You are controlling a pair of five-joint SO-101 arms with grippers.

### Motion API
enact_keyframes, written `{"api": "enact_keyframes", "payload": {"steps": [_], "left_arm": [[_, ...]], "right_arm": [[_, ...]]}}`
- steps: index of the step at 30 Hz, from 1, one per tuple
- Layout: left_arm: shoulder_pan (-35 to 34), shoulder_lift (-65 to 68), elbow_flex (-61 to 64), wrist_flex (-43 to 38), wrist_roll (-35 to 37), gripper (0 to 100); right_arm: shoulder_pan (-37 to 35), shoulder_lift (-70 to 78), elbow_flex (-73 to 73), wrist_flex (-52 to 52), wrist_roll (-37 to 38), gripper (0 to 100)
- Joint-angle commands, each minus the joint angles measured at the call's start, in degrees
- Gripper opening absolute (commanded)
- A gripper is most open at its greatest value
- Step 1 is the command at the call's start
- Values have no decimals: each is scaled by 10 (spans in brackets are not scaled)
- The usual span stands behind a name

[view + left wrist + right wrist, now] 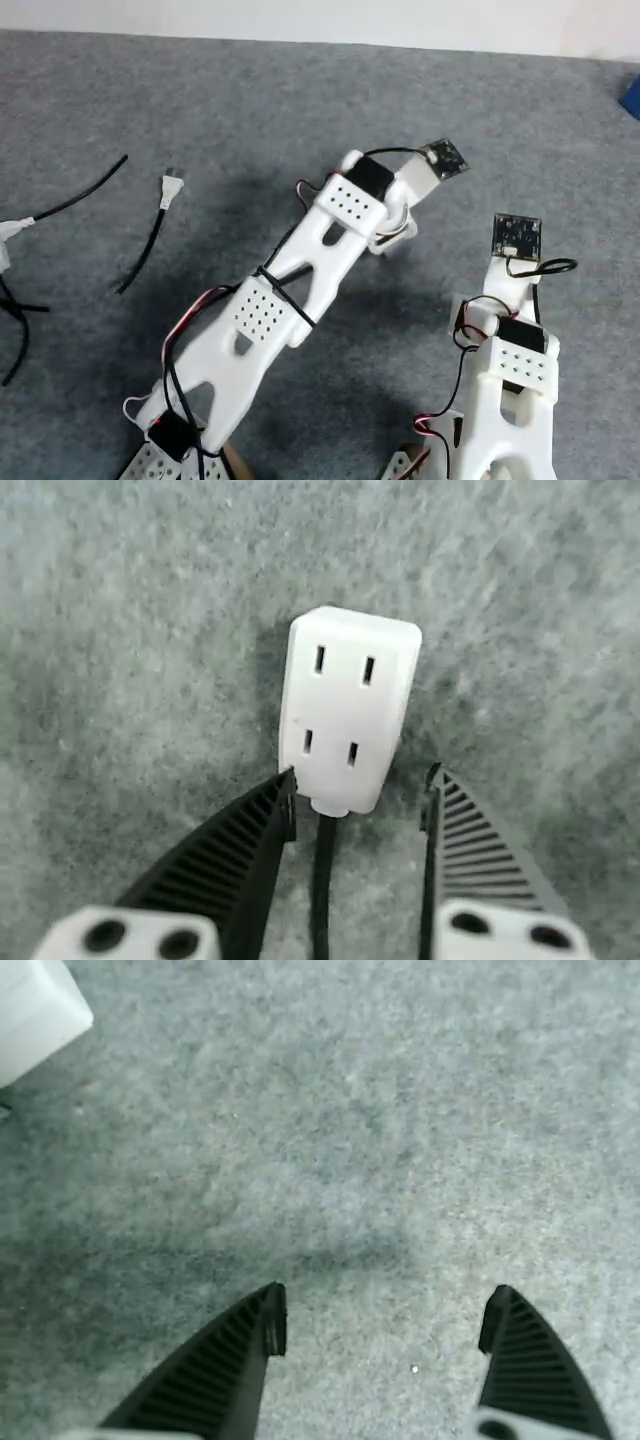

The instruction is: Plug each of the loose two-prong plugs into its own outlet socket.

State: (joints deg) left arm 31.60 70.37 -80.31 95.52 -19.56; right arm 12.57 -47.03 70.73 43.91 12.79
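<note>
A: Where's the white two-socket plastic outlet block (pixel 345 715)?
B: Flat on the grey carpet (pixel 120 630), sockets up, between the left gripper (pixel 361 778) and its spread jaws. The right gripper (pixel 386 1300) gapes too, empty.
A: Risk?
B: The white two-prong plug on black cord (pixel 171 188) lies well apart, off left. If the block isn't held, it would likely skid under the push.

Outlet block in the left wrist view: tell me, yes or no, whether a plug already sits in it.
No, both pairs of slots on the white outlet block show empty, with no plug in them.
</note>
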Motion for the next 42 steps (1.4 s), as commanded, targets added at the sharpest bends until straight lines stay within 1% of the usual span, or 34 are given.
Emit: {"api": "enact_keyframes", "payload": {"steps": [1,3,9,14,19,22,27,31,34,37,39,42], "left_arm": [[-3,-5,22,-17,-50,124],[-11,-5,35,-17,-59,131],[-22,-5,51,-17,-60,207],[-21,-9,50,-22,-60,213],[-18,-6,52,-69,-60,208],[-9,-7,50,-84,-62,136],[7,-7,50,-84,-98,8],[7,-6,53,-84,-98,5],[3,-13,48,-33,-100,4],[-14,-37,27,66,-114,4],[-44,-67,53,74,-122,4],[-100,-149,136,73,-178,4]], "right_arm": [[-6,-10,-1,-27,5,307],[-6,-10,-1,-27,5,307],[-6,-10,0,-27,5,307],[-6,-10,0,-27,5,307],[-6,-10,0,-27,5,307],[-7,-10,0,-27,5,307],[-7,-10,0,-27,5,307],[-7,-10,0,-27,5,307],[-7,-10,0,-27,5,307],[-7,-10,0,-27,6,307],[-7,-10,0,-27,6,307],[-7,-10,0,-27,6,307]]}}
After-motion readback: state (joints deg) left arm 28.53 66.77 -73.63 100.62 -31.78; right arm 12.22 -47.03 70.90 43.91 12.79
